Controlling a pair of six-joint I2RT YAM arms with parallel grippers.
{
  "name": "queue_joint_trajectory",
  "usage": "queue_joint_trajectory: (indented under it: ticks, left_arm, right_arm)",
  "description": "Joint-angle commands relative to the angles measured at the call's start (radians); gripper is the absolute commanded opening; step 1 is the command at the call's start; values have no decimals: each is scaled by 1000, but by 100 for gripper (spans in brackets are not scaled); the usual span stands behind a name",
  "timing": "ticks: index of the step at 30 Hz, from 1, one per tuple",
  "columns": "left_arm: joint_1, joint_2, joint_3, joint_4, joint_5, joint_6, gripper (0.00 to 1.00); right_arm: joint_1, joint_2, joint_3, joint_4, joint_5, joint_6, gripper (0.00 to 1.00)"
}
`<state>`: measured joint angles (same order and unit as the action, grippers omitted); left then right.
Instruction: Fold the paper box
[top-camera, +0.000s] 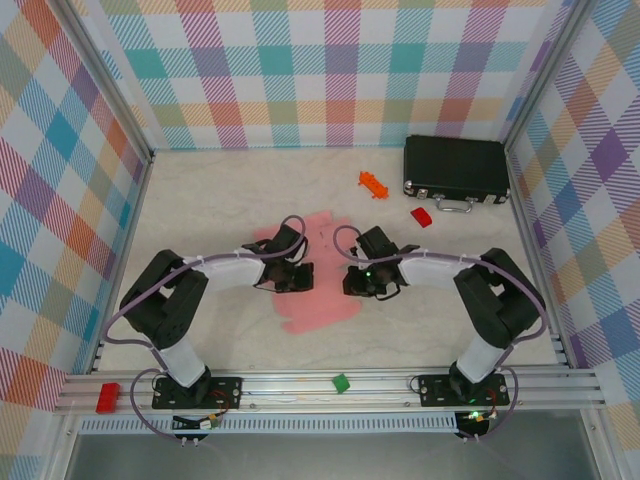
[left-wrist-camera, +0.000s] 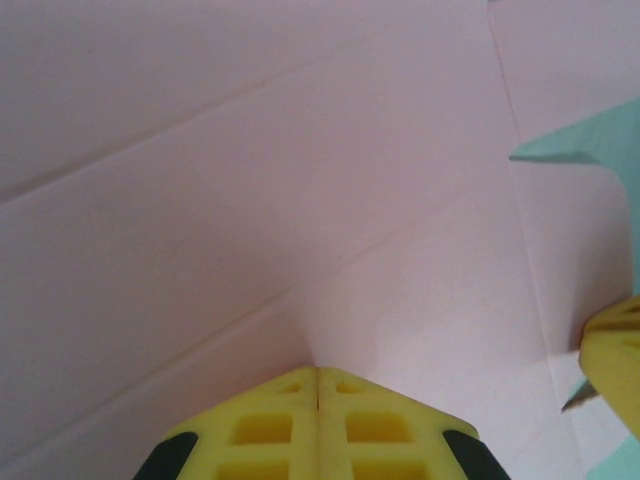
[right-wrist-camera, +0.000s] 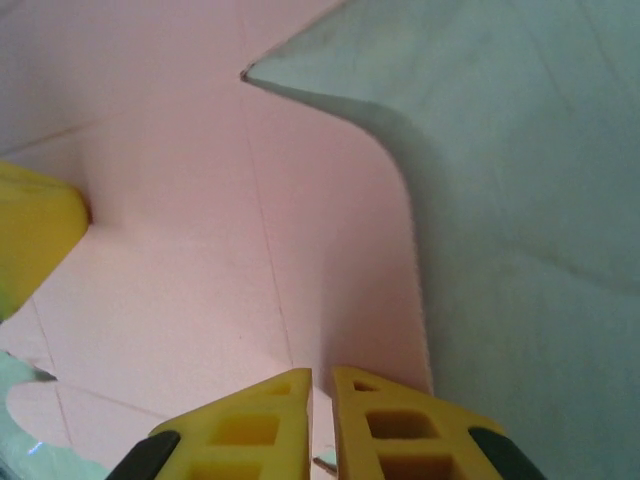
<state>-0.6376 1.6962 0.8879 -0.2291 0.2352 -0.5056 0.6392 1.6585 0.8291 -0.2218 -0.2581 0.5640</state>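
Observation:
The paper box (top-camera: 322, 305) is a flat pink notched sheet lying on the white table between my two arms. My left gripper (top-camera: 298, 274) is over the sheet's left part. In the left wrist view its yellow fingertips (left-wrist-camera: 318, 369) are shut together with nothing between them, their tip resting on the pink card (left-wrist-camera: 250, 180) near a crease. My right gripper (top-camera: 353, 280) is at the sheet's right edge. In the right wrist view its jaws (right-wrist-camera: 322, 373) are closed to a thin slit over the flat pink sheet, just inside its curved edge, with nothing between them.
A black hard case (top-camera: 455, 170) lies at the back right, with an orange bit (top-camera: 373, 184) and a red bit (top-camera: 421, 215) near it. A green block (top-camera: 341, 382) and a red block (top-camera: 107, 397) sit on the front rail. Plaid walls (top-camera: 70, 180) enclose the table.

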Motion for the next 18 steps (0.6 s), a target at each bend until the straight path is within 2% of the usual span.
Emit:
queue_joint_trajectory:
  ticks: [1, 5, 9, 14, 18]
  left_arm:
    - [-8, -45, -34, -11, -2, -44, 0]
    - [-8, -105, 32, -112, -49, -24, 3]
    - [10, -164, 136, -195, -108, 5, 14]
    - [116, -213, 199, -266, -194, 5, 30]
    - [234, -214, 193, -289, -245, -6, 36]
  right_arm:
    - [5, -80, -27, -29, 14, 30, 16]
    - [3, -137, 33, -106, 49, -20, 17]
    - [4, -102, 157, -161, 45, -88, 18]
    - [4, 40, 297, -135, -31, -110, 16]
    - [4, 144, 373, -96, -92, -103, 16]
